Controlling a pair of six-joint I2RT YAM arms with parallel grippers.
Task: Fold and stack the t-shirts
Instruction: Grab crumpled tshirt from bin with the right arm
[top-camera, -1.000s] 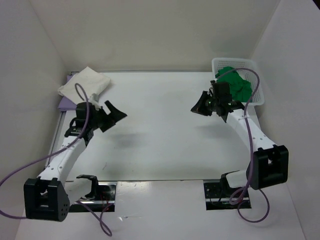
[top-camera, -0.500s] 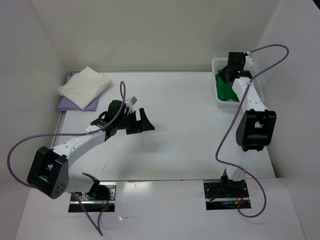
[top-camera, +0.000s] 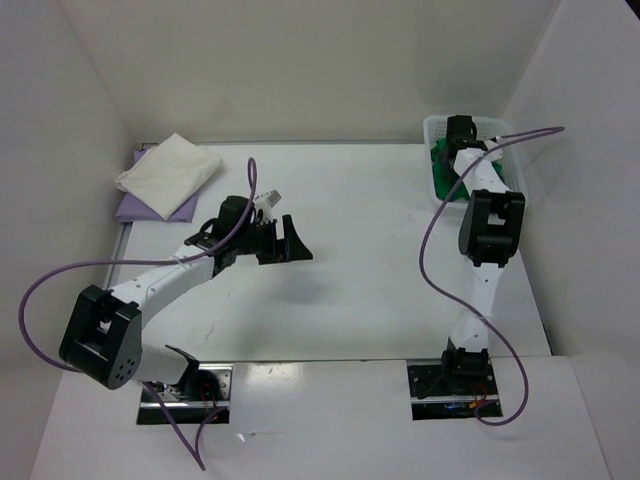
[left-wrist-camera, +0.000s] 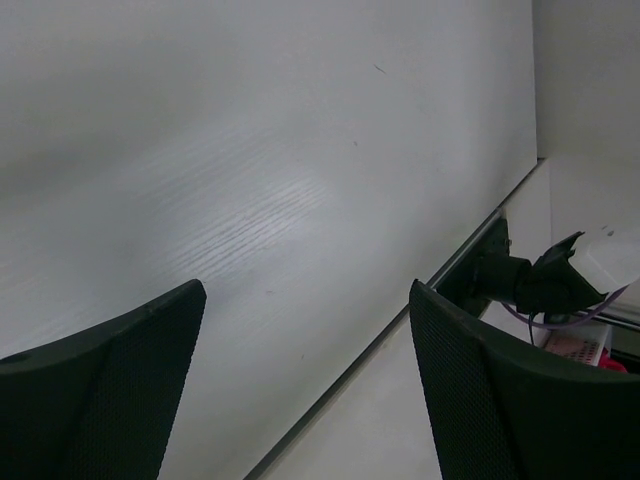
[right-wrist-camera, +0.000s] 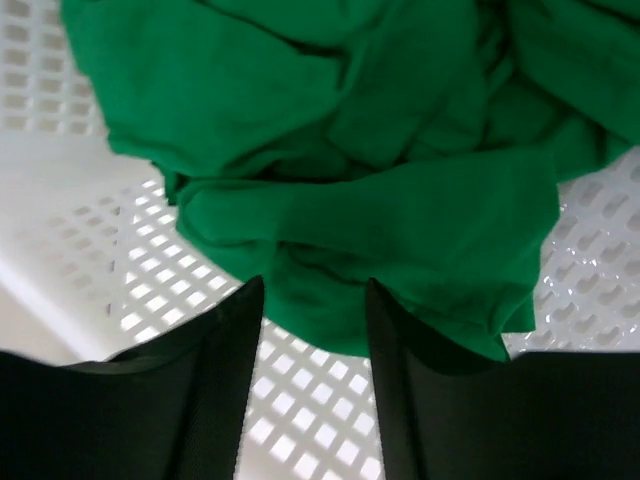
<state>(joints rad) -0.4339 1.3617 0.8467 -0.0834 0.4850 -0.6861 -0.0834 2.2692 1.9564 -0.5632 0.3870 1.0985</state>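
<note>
A folded cream-white t-shirt (top-camera: 170, 165) lies on the lavender t-shirt (top-camera: 148, 208) at the table's far left corner. The crumpled green t-shirt (right-wrist-camera: 350, 150) fills the white lattice basket (right-wrist-camera: 60, 230) at the far right, also visible from above as green t-shirt (top-camera: 445, 178). My right gripper (right-wrist-camera: 310, 300) hangs open just over the basket floor, and the near hem of the green cloth reaches between its fingertips. From above, the right gripper (top-camera: 452, 145) is mostly hidden by its own arm. My left gripper (left-wrist-camera: 305, 300) is open and empty above bare table, shown from above as left gripper (top-camera: 295, 242) near the middle.
The basket (top-camera: 432, 125) stands against the right wall at the back. The table's near edge and an arm's base mount (left-wrist-camera: 520, 280) show past the left fingers. Purple cables loop beside both arms.
The right arm swung from the table's right side back into the basket; its jaws shut, then spread over the green t-shirt. The left arm reached right toward the middle, staying open.
</note>
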